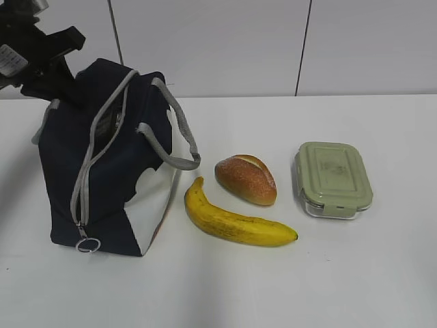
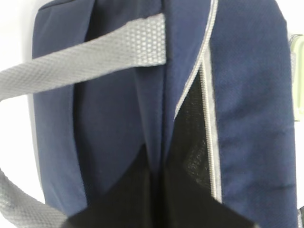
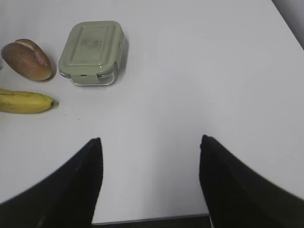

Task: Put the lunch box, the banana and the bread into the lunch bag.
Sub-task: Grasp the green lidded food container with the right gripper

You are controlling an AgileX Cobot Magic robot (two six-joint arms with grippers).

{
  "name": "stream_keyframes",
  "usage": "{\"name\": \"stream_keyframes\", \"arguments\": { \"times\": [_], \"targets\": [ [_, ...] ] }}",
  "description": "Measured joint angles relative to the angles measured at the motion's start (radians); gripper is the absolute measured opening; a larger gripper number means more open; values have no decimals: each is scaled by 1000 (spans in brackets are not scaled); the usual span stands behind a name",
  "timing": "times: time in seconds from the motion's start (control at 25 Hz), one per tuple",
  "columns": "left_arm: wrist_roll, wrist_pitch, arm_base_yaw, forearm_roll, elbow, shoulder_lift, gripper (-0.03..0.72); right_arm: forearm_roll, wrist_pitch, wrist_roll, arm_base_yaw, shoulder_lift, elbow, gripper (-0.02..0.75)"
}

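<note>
The navy lunch bag (image 1: 116, 171) stands at the left with its grey zipper (image 1: 92, 160) partly open. My left gripper (image 1: 63, 92) is at the bag's top rear. In the left wrist view it (image 2: 159, 166) is shut on a fold of the bag's navy fabric (image 2: 247, 95) beside the open zipper (image 2: 212, 123). The banana (image 1: 232, 222), the bread (image 1: 246, 179) and the green-lidded lunch box (image 1: 332, 179) lie on the table right of the bag. My right gripper (image 3: 149, 142) is open and empty over bare table, with the lunch box (image 3: 92, 51), bread (image 3: 27, 59) and banana (image 3: 23, 102) ahead to its left.
The white table (image 1: 382, 273) meets a pale panelled wall (image 1: 225, 41) at the back. One of the bag's grey handles (image 1: 174, 130) hangs over its right side, and one (image 2: 95, 57) crosses the left wrist view. The table's near edge (image 3: 152, 219) shows below my right gripper.
</note>
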Motion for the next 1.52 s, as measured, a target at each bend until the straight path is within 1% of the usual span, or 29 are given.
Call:
{"name": "stream_keyframes", "arguments": {
  "times": [0.2, 0.32, 0.8, 0.96, 1.28, 1.52],
  "targets": [
    [0, 1, 0, 0, 0, 0, -3, 32, 0, 0, 0, 0, 0, 474],
    [0, 3, 0, -1, 0, 0, -3, 40, -17, 0, 0, 53, -14, 474],
    [0, 6, 0, -1, 0, 0, -3, 44, -275, 2, 0, 486, -75, 474],
    [0, 6, 0, -1, 0, 0, -3, 70, -346, 2, 0, 642, -114, 474],
    [0, 8, 0, -1, 0, 0, -3, 159, -340, -2, 0, 971, -242, 474],
    [0, 10, 0, -1, 0, 0, -3, 190, -263, -89, 0, 1196, -393, 474]
  ]
}}
